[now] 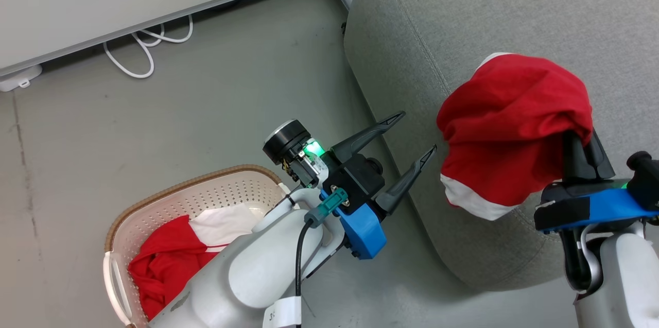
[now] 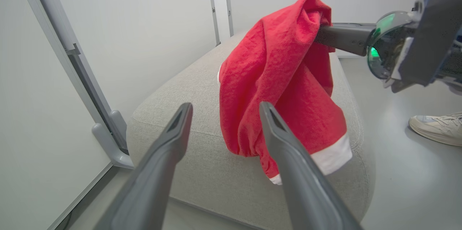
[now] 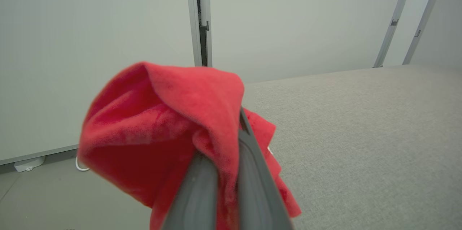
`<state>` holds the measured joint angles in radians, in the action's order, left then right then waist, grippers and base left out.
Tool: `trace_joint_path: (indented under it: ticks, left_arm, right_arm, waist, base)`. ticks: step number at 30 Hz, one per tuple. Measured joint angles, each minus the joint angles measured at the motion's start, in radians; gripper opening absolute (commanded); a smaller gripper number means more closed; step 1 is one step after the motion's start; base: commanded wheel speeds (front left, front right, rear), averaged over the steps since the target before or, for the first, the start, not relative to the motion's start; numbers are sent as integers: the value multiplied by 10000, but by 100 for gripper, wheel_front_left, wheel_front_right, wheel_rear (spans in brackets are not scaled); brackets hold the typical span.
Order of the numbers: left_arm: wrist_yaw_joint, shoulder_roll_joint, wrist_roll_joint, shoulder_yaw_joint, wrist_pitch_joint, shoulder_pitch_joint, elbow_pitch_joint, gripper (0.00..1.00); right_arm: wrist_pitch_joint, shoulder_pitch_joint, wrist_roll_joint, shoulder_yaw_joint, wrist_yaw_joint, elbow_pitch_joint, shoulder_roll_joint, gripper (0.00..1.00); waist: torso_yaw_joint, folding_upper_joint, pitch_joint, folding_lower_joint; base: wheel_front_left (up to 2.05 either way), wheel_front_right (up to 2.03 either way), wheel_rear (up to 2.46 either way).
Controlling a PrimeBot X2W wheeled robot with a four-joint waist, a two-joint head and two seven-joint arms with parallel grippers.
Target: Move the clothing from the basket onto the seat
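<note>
Right hand point(image 1: 581, 145) clamps red garment point(image 1: 515, 122) above seat point(image 1: 463, 19); left hand point(image 1: 419, 131) spread (basket point(image 1: 206, 178) in head view).

Looped white cable point(image 1: 152, 63), 1 pale sneaker point(image 2: 438, 128)

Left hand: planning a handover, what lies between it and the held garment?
Nothing in the head view: bare gap from left hand to garment, seat edge underneath.

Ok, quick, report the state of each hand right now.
Left hand: open, holding nothing.
Right hand: closed on a red garment.
</note>
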<state>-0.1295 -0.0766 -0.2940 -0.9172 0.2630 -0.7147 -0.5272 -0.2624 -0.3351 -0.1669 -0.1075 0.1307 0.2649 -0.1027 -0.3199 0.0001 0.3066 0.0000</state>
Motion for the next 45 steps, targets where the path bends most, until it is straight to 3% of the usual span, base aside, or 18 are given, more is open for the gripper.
trace_joint_path:
  ticks: [8, 13, 20, 27, 36, 41, 45]
  left_arm:
    - [0, -73, 40, 35, 0, -104, 213, 100]
    - [0, -161, 161, 81, 0, -305, 376, 100]
    - [0, -316, 593, 58, 0, -964, 671, 100]
    - [0, -616, 849, -238, 0, -1785, 830, 100]
    - [0, -788, 1028, -368, 0, -2587, 988, 100]
    - [0, -918, 1110, -418, 0, -2732, 1022, 100]
    - [0, -1024, 1120, -456, 0, -2763, 1001, 100]
  right_arm:
    - [0, 70, 12, -61, 0, -169, 155, 0]
    - [0, -711, 46, -50, 0, -424, 65, 0]
    - [-2, -2879, 63, -805, 0, -1149, -566, 0]
    - [-2, -4973, 29, -2401, 0, -1427, -1615, 0]
    - [0, -6067, 219, -3661, 0, 207, -2917, 0]
    - [2, -6183, 533, -3764, 0, 1856, -2964, 0]
    - [-2, -6253, 650, -3931, 0, 2892, -2631, 0]
  waist:
    - [-77, 0, 168, 0]
    - [-18, 0, 457, 0]
    - [100, 0, 1462, 0]
    - [308, 0, 2861, 1]
    - [606, -1, 4278, 2]
    - [627, -1, 4859, 2]
    - [591, -1, 5139, 2]
  base:
    - [0, 0, 0]
    - [0, 0, 0]
    - [0, 0, 0]
    - [0, 0, 0]
    - [0, 0, 0]
    - [0, 0, 0]
    - [0, 0, 0]
